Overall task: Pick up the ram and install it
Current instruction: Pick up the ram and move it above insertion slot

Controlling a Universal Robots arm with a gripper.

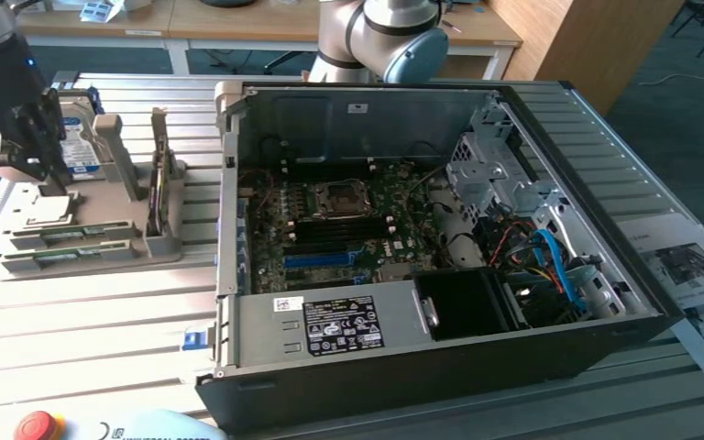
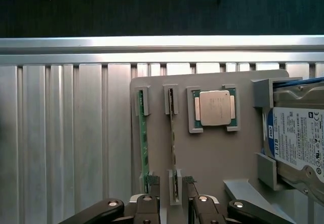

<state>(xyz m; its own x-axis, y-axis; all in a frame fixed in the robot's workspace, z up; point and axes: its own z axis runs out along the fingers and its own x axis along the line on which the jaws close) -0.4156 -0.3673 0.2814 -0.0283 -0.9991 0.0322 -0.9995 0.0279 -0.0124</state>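
- The tabletop carries the open computer case. Its blue slot looks bare, so nothing is installed yet.
- The grey holder keeps the ram standing on edge beside 1 more stick. The ram is not lifted.
- The gripper is open, with the gap between its fingers still above the ram.
- The wrist view shows that gap and a square chip. The exterior view shows the case.
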